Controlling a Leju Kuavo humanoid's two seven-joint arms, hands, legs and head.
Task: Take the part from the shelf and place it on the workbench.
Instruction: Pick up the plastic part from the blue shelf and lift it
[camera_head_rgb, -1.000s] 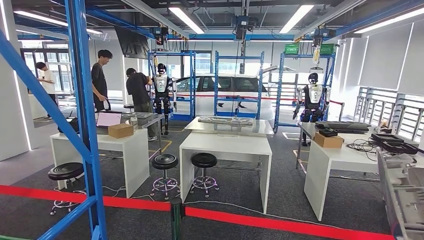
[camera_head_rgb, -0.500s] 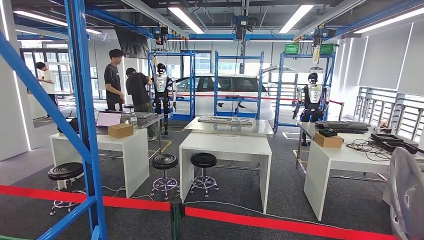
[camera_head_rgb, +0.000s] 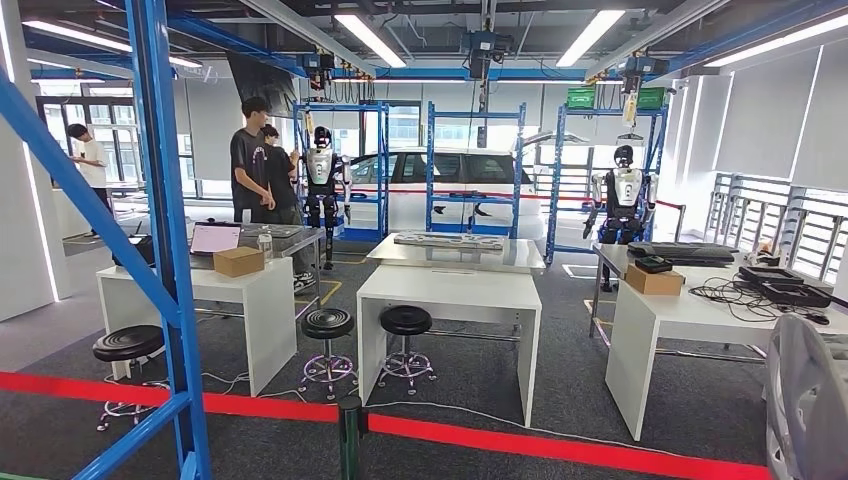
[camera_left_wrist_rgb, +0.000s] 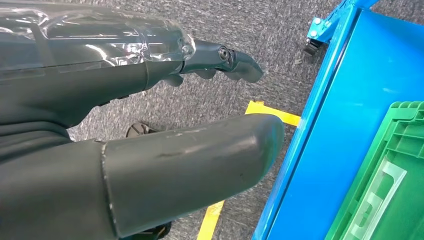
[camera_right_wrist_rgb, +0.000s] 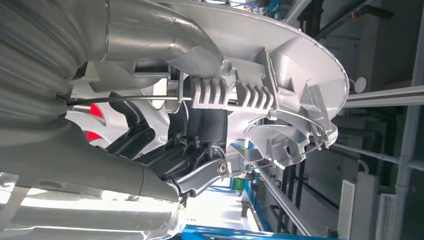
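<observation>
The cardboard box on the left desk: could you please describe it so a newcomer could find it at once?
Start at the white left desk behind the blue post. Beside the open laptop sits the cardboard box, plain brown, closed, near the desk's front edge. The other brown box lies on the right desk.

Right hand gripping, left hand free

The right hand (camera_right_wrist_rgb: 165, 145) gripped the silver part (camera_right_wrist_rgb: 280, 95), its thumb pressed over one face and its darker fingers (camera_right_wrist_rgb: 200, 172) curled behind the ribbed back. The left hand (camera_left_wrist_rgb: 165, 130) held nothing, its thumb and fingers (camera_left_wrist_rgb: 225, 57) stretched out apart, pointing down toward the floor.
</observation>
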